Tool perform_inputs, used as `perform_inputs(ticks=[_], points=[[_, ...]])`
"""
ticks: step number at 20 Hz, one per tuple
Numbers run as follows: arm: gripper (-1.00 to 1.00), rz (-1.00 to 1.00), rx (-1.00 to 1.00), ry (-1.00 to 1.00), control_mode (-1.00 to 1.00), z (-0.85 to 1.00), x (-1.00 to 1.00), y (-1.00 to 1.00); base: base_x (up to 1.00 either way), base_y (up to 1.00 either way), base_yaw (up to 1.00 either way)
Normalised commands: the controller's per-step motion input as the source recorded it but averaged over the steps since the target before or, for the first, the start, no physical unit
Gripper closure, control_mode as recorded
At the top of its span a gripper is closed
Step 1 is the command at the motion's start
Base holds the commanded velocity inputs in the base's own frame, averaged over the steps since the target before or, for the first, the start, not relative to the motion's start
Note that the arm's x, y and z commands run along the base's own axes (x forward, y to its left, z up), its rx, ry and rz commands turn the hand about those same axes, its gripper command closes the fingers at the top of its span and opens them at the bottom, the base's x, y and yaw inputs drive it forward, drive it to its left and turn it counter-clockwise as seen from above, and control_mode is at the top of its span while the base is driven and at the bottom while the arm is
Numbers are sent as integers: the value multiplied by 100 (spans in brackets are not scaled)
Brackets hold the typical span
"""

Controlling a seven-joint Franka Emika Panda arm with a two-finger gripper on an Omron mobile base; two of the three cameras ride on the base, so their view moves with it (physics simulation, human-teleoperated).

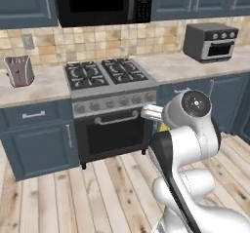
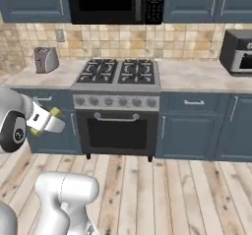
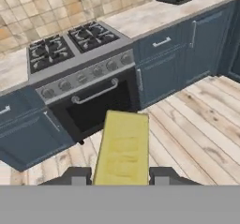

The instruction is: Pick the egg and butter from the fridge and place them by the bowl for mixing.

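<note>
Butter [image 3: 123, 148] clamped in tool [image 3: 120, 176], stove [image 3: 75, 54] beyond, no legible writing

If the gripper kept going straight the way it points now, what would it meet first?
Probably the oven door below the stove, judging by the hand view. The gripper, shut on the butter, aims there over bare floor; depth is unclear.

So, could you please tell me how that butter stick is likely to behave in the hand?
The butter looks blocky and flat-sided, so it probably won't roll. It juts well past the hand, so it may pivot. Butter is probably soft and slippery.
</note>
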Motion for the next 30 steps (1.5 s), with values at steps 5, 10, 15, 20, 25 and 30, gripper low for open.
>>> perform_inputs(ticks=[5,10,15,20,25,30], points=[[100,0,0,0,100,0,0,0,-18,0,84],[100,0,0,0,100,0,0,0,-8,0,97],[100,0,0,0,100,0,0,0,-13,0,100],[100,0,0,0,100,0,0,0,-8,0,95],[100,0,0,0,100,0,0,0,73,-12,16],[100,0,0,0,100,0,0,0,100,-34,5]])
